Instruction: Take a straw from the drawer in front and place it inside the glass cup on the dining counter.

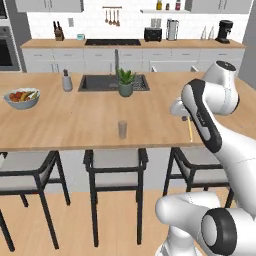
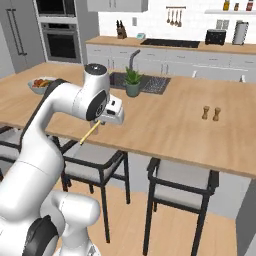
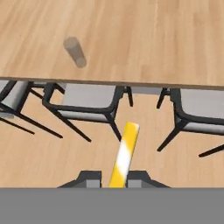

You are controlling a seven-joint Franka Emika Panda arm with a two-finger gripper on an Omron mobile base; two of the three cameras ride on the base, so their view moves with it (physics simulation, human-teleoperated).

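My gripper (image 1: 186,119) is shut on the straw (image 1: 190,131), a thin yellow-tan stick that hangs down from the fingers near the front edge of the dining counter (image 1: 65,125). The glass cup (image 1: 122,129) stands upright on that counter close to its front edge, well to the left of the gripper. In the right base view the gripper (image 2: 100,123) holds the straw (image 2: 90,134) slanting down over the counter (image 2: 175,120) edge. The hand view looks along the straw (image 3: 124,155), with the cup (image 3: 75,51) far off at upper left. The drawer is out of view.
A fruit bowl (image 1: 22,97), a soap bottle (image 1: 67,81), a potted plant (image 1: 125,85) and the dark sink (image 1: 97,82) sit further back on the counter. Two shakers (image 2: 211,113) stand at the right. Black stools (image 1: 116,165) line the front below the counter.
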